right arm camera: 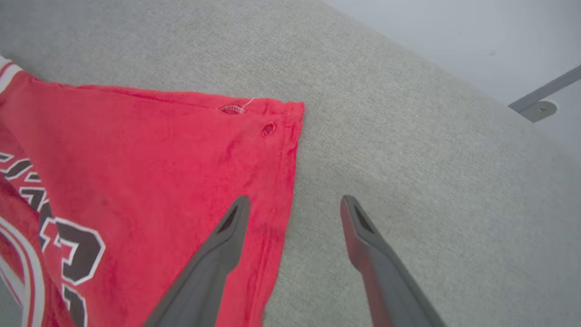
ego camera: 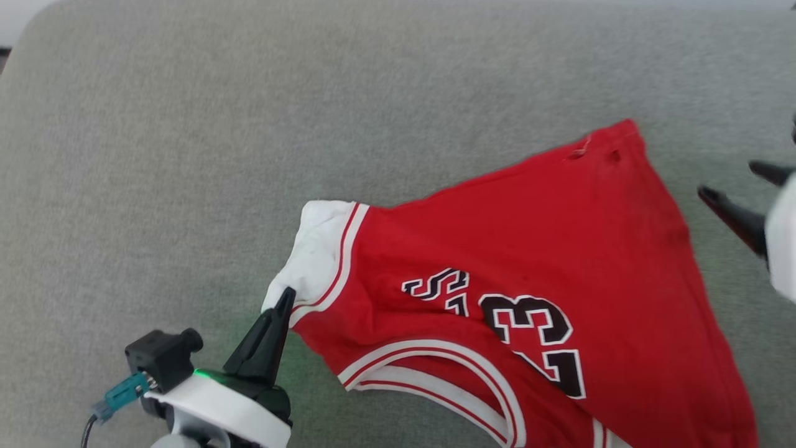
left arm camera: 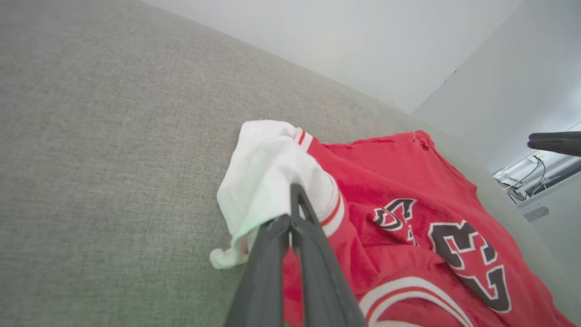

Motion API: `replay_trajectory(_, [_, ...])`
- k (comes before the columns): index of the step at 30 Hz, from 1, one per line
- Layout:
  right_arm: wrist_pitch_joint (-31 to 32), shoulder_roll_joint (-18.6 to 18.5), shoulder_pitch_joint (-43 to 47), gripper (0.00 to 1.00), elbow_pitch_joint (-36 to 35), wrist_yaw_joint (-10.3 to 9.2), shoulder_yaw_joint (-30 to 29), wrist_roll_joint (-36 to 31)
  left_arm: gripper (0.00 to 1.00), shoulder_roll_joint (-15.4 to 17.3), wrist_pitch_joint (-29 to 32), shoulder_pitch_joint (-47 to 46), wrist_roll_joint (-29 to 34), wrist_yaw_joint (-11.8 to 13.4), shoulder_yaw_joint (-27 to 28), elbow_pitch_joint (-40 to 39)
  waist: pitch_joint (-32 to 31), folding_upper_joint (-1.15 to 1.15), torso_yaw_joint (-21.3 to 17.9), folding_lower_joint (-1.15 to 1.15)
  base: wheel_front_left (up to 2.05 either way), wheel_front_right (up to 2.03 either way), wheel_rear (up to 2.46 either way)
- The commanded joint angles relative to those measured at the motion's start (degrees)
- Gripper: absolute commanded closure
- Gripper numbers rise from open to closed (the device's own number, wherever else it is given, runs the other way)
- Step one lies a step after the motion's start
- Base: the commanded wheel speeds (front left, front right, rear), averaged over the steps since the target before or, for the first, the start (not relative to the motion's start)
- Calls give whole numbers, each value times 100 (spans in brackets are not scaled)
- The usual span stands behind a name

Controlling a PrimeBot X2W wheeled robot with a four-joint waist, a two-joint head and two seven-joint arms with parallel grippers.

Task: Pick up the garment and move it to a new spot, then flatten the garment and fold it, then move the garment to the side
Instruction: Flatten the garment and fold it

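1. A grey woven surface (ego camera: 186, 124) spans the head view; a pale wall (left arm camera: 363, 41) rises behind it in the wrist views.
2. The garment (ego camera: 528, 236), a red jersey with a black, white-edged 23, lies spread over the right half of that surface. Its striped neckline trim faces the near edge.
3. The left gripper (left arm camera: 294, 190) has its fingers pressed together, pinching the white turned-out fabric at the jersey's left end.
4. The right gripper (right arm camera: 295, 200) stands spread wide, holding nothing. One finger is over the red hem edge, the other over bare grey.
5. Two small holes (right arm camera: 268, 129) sit near the hem's far corner.
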Motion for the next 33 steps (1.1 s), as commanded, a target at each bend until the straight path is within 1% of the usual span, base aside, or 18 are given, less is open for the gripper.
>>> replay_trajectory(1, [-102,57,-259,0,236,-5,127,-101,100,-42,-48,-140,-1,-48,-13,20,165,0,131,0,0,0,0])
replay_trajectory(6, [-371,191,-1159,0,1367,-5,710,-362,100,-139,-73,-367,49,-148,-85,161,476,0,334,0,0,0,0])
replay_trajectory(11, [-579,256,-1779,0,2239,-4,1261,-421,100,-233,-107,-559,61,-226,-125,309,678,0,442,0,0,0,0])
replay_trajectory(12, [-548,241,-1966,0,2511,-5,1513,-453,100,-255,-123,-609,63,-246,-136,360,719,0,456,0,0,0,0])
replay_trajectory(17, [-340,261,-2162,0,3021,-4,2112,-317,100,-325,-154,-711,69,-297,-174,495,761,0,483,0,0,0,0])
replay_trajectory(18, [-340,261,-2162,0,3021,-4,2112,-317,100,-325,-154,-711,69,-297,-174,495,761,0,483,0,0,0,0])
replay_trajectory(19, [-294,253,-2176,30,3068,-3,2218,-261,100,-341,-162,-728,64,-303,-178,527,757,0,484,0,0,0,0])
replay_trajectory(21, [-275,266,-2212,100,3166,-3,2309,-116,100,-366,-163,-767,44,-324,-161,585,738,0,476,0,0,0,0])
replay_trajectory(23, [-386,243,-2258,100,3209,-5,2344,-6,100,-401,-174,-776,-12,-342,-124,641,697,0,451,0,0,0,0])
replay_trajectory(25, [-663,252,-2351,100,3273,-11,2233,51,100,-425,-183,-811,-47,-352,-106,728,645,0,432,0,0,0,0])
replay_trajectory(27, [-1024,341,-2429,100,3316,-10,2061,107,100,-443,-190,-888,-77,-353,-101,821,586,0,411,0,0,0,0])
replay_trajectory(33, [-2161,972,-2558,100,3835,-9,1274,228,100,-513,-197,-1428,-344,-395,22,1164,310,0,243,0,0,0,0])
